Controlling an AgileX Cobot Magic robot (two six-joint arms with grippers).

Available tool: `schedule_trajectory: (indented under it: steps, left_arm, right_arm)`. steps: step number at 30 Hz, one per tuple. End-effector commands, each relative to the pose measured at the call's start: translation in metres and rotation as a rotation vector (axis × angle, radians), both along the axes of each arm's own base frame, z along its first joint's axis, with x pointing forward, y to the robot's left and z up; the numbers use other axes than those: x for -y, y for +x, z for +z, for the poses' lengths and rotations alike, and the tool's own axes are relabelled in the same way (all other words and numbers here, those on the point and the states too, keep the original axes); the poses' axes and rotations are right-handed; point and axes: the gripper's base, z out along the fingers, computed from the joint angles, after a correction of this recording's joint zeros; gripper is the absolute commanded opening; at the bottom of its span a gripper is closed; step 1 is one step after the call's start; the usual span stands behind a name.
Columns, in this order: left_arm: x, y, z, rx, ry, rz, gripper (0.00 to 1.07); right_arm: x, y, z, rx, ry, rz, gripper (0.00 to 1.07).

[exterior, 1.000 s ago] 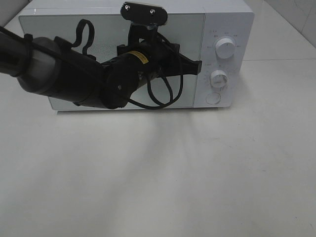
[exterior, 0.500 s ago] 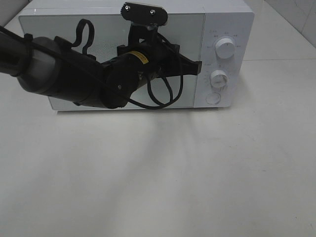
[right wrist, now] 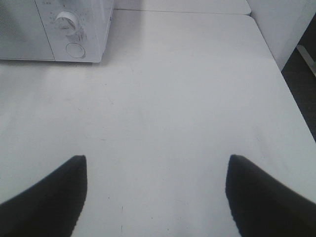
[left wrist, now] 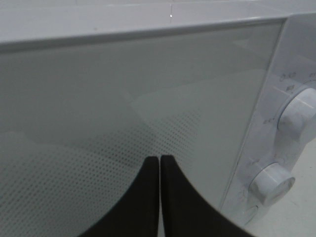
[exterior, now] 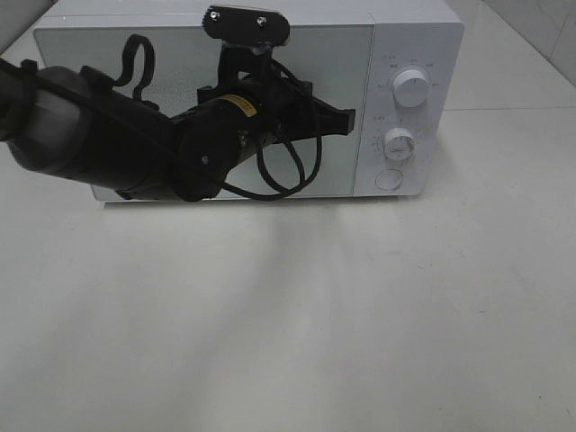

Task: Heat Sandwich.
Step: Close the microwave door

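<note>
A white microwave stands at the back of the table with its glass door shut. The sandwich is out of view. My left gripper is shut and empty, its tips just in front of the door near its right edge. In the left wrist view the left gripper shows its two fingers pressed together before the door glass. My right gripper is open and empty above the bare table, out of the exterior view.
The microwave's panel carries two white knobs and a round button. In the right wrist view the microwave's corner sits far off and the table's edge drops away at one side.
My left arm has drawn back to the left, and the gripper's tips have moved away from the door's right edge. The door stays shut.
</note>
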Motion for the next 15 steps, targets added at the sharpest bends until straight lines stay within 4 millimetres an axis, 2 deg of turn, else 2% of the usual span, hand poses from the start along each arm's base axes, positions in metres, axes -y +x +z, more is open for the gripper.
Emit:
schedule_trajectory:
  steps: [1,12,15]
  left_arm:
    - [0.0,-0.015,0.007,0.011,-0.003,-0.018,0.0]
    - [-0.018,-0.048,0.017,-0.049,0.034,-0.069,0.0]
    - [-0.023,-0.057,0.018,-0.114,0.064,-0.097,0.05]
  right_arm:
    - [0.0,-0.003,0.0,0.034,-0.005,-0.004,0.76]
    - [0.0,-0.003,0.0,0.034,-0.005,-0.004,0.76]
    - [0.0,-0.003,0.0,0.034,-0.005,-0.004,0.76]
